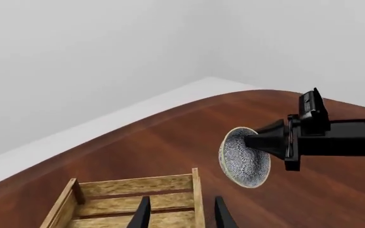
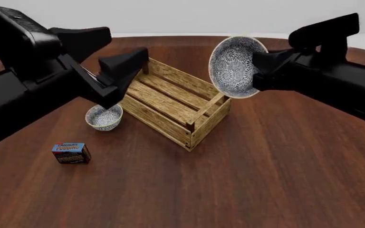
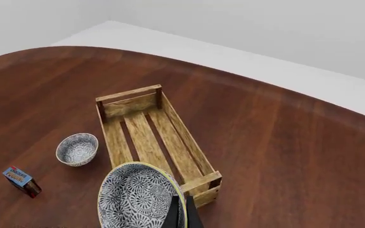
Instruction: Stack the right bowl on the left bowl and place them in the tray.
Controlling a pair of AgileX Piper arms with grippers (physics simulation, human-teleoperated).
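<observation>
Because the tray lies below the right gripper, whose jaws pinch the right bowl by its rim, tilted on edge, the bowl may slip; left gripper, jaws spread, hovers above the left bowl.

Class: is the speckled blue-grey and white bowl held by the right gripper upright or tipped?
Tipped. The speckled bowl sits on edge in the right gripper, its patterned inside facing sideways above the slatted wooden crate, its rim pinched.
</observation>
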